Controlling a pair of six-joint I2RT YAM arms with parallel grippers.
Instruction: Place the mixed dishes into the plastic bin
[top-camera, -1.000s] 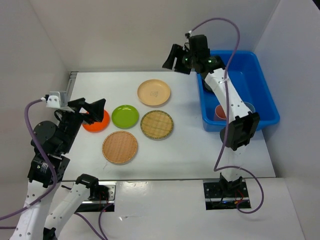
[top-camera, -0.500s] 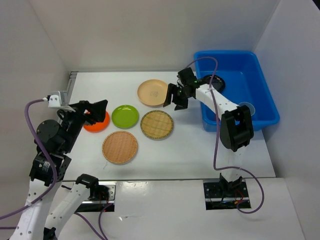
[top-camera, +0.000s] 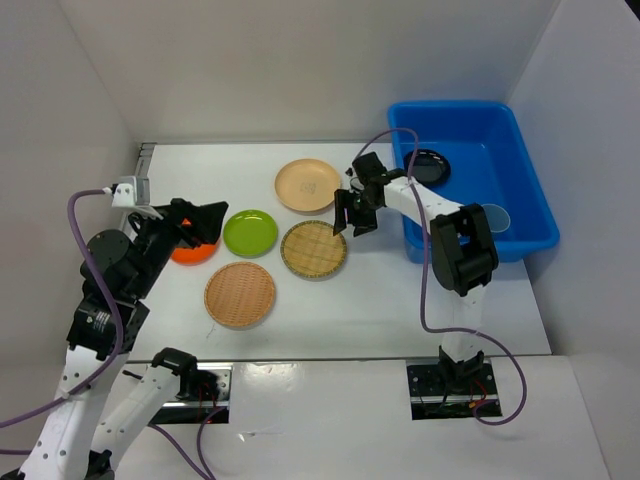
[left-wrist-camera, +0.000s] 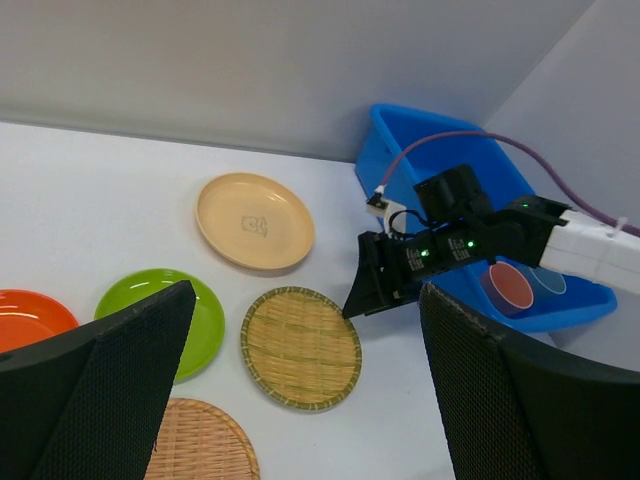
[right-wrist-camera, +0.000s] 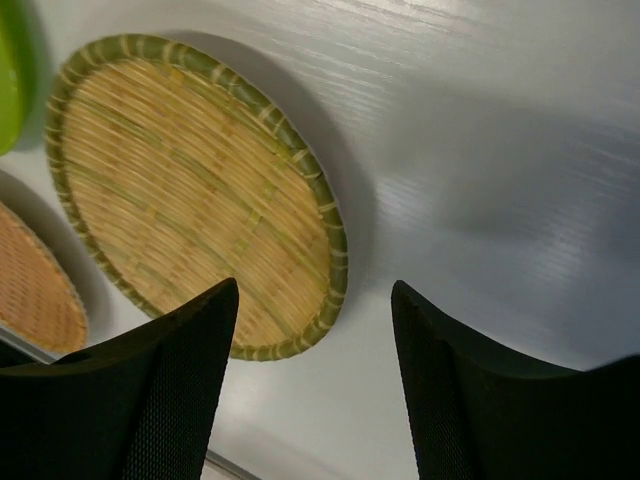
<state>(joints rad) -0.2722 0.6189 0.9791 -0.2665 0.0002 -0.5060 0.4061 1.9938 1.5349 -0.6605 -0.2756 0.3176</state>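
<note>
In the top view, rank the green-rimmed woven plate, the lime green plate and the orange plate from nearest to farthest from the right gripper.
1. Green-rimmed woven plate, just below-left of the right gripper.
2. Lime green plate, mid-table.
3. Orange plate, far left.

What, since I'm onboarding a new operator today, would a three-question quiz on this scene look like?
1. True or false: the black bowl lies inside the blue bin.
2. The right tool hovers at the edge of which dish? A) lime green plate B) green-rimmed woven plate C) orange plate
3. How many plates lie on the table?

Key: 1 true; 2 B; 3 five.
</note>
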